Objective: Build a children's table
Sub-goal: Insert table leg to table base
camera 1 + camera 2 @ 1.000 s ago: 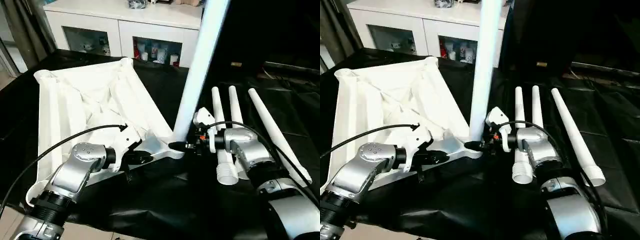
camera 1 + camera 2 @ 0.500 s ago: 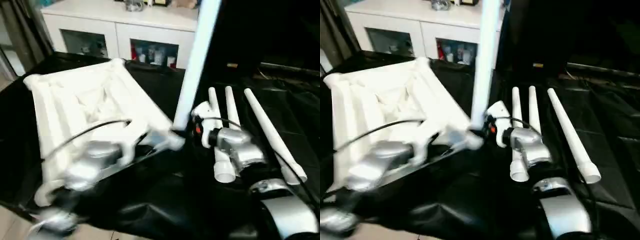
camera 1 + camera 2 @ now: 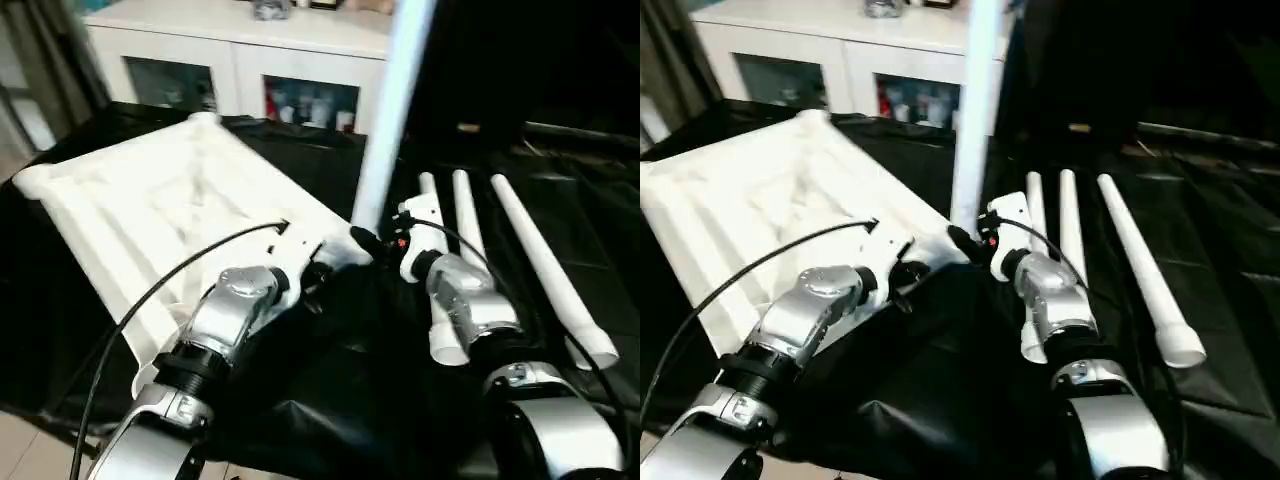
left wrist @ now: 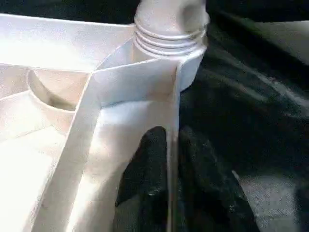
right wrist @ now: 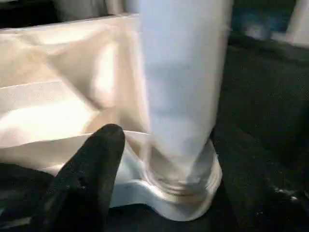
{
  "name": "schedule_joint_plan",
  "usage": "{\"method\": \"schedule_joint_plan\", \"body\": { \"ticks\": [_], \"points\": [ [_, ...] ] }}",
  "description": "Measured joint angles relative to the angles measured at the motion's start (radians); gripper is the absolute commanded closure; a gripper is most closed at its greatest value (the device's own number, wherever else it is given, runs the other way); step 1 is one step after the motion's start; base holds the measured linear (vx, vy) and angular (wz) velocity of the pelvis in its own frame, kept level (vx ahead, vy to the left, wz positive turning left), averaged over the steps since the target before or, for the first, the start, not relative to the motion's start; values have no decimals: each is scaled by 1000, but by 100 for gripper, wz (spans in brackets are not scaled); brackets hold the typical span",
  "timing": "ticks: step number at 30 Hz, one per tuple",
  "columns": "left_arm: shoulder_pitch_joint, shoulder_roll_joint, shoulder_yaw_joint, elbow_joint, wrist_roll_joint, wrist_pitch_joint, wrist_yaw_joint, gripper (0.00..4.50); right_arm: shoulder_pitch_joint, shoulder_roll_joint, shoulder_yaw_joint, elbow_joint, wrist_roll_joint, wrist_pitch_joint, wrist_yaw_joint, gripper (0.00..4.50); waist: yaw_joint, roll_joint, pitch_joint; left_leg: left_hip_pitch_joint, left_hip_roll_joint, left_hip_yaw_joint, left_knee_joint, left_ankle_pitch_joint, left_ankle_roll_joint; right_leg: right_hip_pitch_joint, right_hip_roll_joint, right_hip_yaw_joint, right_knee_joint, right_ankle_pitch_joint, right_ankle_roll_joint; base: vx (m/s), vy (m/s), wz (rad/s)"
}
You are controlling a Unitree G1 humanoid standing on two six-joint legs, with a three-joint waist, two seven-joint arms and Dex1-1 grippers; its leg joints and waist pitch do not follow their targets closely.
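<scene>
**Item: children's table, part-built, one leg of four fitted**

Location: the children's table (image 3: 170, 200) lies ribbed side up on the black-covered tabletop (image 3: 330, 400), toward the robot's left and in front of a white cabinet (image 3: 240, 40).

Fitted parts: one upright leg (image 3: 385, 120) stands in the right-hand corner socket (image 5: 183, 188), its threaded foot seated in the collar.

Loose parts: three legs (image 3: 540, 270) lie side by side on the tabletop to the right, just apart from the upturned top.

Left tool (image 4: 171, 140): pinching the thin rim (image 4: 171, 96) just beside the filled socket, one finger on each side of the wall.

Right tool (image 3: 368, 240): at the foot of the upright leg; it is slightly spread, not closed on the leg.

Hazards, as judged:
- The long leg gives much leverage. If it is only partly threaded, a sideways nudge at its base could cross the threads or tip it out.
- The rim is thin and smooth. The pinch could slip, letting the top swing on the slick cover.
- A swinging top could knock the loose legs, which are round and would roll.

Containers: the corner socket holds the one leg. The cabinet's glass-fronted compartments hold small items, too blurred to name.
</scene>
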Motion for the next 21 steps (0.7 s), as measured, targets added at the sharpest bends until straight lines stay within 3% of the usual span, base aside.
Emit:
{"method": "schedule_joint_plan", "body": {
  "ticks": [1,6,10,13,16,19,20,21],
  "points": [
    [1,0,9,-3,-9,-3,-3,360,8,-25,2,-28,8,9,46,139,1,-1,1,-2,0,0,0,2,3,-1,0,0,0,0,0,0,0,0],
    [9,52,79,-55,-47,-39,-20,334,60,-165,-9,-134,72,57,229,139,0,-4,2,-17,1,-1,8,1,11,-15,0,-1,4,0,0,0,0,0],
    [13,130,142,-170,-73,-9,-26,303,92,-208,-21,-184,99,96,292,139,0,-4,3,-18,2,-1,11,0,11,-16,0,-1,6,0,0,0,0,0],
    [16,194,178,-235,-76,44,-23,270,113,-209,-13,-248,105,125,320,139,1,-4,3,-16,2,-1,13,0,11,-14,0,-1,7,1,-1,0,0,0],
    [31,281,207,-277,-54,113,-4,267,138,-194,36,-288,101,143,333,139,-3,-4,3,-16,2,-1,15,0,11,-14,0,-1,7,2,-1,0,0,0],
    [67,418,220,-314,24,178,25,229,138,-136,80,-273,56,170,265,139,-15,-6,4,-16,4,-1,15,1,10,-14,1,-1,8,2,-1,0,0,0],
    [79,453,227,-327,44,197,25,284,136,-115,85,-258,43,172,230,167,-14,-6,4,-16,4,-1,15,1,10,-14,2,-1,8,3,-1,0,0,0],
    [100,498,225,-351,66,223,21,287,120,-88,86,-226,24,176,178,175,-16,-6,4,-16,4,-1,15,1,10,-14,2,-1,8,3,-2,0,0,0]
  ]
}}
